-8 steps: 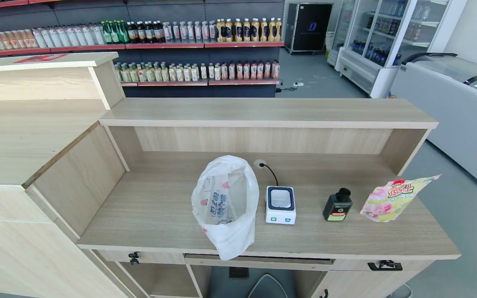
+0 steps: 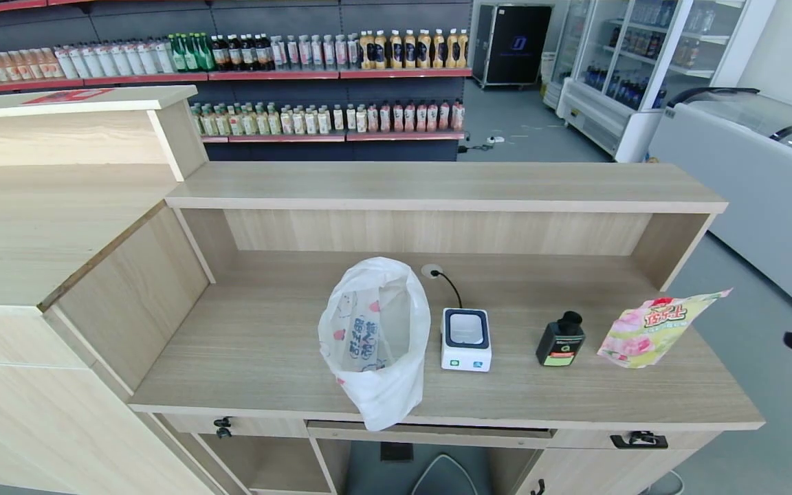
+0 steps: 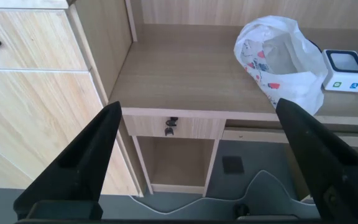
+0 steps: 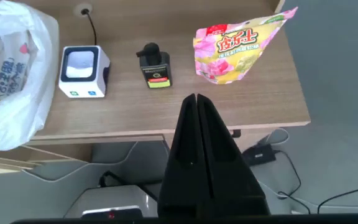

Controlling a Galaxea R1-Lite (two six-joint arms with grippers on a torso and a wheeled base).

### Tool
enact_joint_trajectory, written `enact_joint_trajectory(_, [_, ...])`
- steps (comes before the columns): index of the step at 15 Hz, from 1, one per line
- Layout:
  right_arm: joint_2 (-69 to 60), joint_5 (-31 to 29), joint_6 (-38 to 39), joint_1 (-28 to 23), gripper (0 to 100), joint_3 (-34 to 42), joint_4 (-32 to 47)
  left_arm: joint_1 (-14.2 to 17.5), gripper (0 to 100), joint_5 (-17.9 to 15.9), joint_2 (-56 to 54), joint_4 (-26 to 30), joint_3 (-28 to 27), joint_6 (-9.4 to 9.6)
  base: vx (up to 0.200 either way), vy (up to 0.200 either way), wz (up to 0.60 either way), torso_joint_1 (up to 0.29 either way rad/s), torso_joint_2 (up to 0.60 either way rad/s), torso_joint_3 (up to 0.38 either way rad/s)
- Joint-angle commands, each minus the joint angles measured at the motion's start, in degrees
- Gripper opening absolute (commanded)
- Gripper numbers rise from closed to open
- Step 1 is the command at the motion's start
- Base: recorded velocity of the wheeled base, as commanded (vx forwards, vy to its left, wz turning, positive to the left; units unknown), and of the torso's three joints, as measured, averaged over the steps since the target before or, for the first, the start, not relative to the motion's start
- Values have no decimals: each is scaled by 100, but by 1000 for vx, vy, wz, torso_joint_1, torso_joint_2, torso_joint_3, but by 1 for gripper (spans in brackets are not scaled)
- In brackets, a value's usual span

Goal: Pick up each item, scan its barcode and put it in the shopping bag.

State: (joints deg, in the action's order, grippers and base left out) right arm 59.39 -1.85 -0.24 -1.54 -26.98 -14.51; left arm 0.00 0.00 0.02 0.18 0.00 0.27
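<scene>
On the wooden counter (image 2: 265, 357) stands an open white shopping bag (image 2: 375, 340), with a white barcode scanner (image 2: 465, 339) right beside it. Further right are a small black bottle (image 2: 561, 340) and a pink and yellow pouch (image 2: 654, 326) at the counter's right end. My right gripper (image 4: 196, 101) is shut and empty, held off the counter's front edge, level with the bottle (image 4: 154, 67) and pouch (image 4: 238, 46); its dark tip (image 2: 791, 338) pokes in at the head view's right edge. My left gripper (image 3: 199, 104) is wide open and empty, held higher than the counter top in front of the counter's left part, with the bag (image 3: 284, 59) beyond it.
A raised shelf (image 2: 437, 185) runs along the back of the counter, and a taller cabinet (image 2: 59, 206) walls off its left side. The scanner's cable (image 2: 447, 285) leads to a hole in the counter. Drawers with black handles (image 2: 638, 440) sit under the front edge.
The right gripper's tip has come into the head view at the right edge. Bag, scanner, bottle and pouch have not moved.
</scene>
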Motion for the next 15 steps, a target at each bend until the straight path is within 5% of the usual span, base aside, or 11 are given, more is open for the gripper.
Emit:
enact_joint_trajectory(1, [3175,141,-327,-180,0,-765,-1221,0,100,0,-2,-1,0,0,0,0,0,0,0,0])
enact_joint_trajectory(4, [4028,1055,-1452,-514,0,-791,-1951,0,100,0,-2,-1,0,0,0,0,0,0,0,0])
enact_joint_trajectory(5, [4282,1363,-1988,-690,100,-809,-1951,0,100,0,-2,-1,0,0,0,0,0,0,0,0])
enact_joint_trajectory(15, [6445,2725,-3289,-769,100,-2154,-2417,0,100,0,-2,-1,0,0,0,0,0,0,0,0])
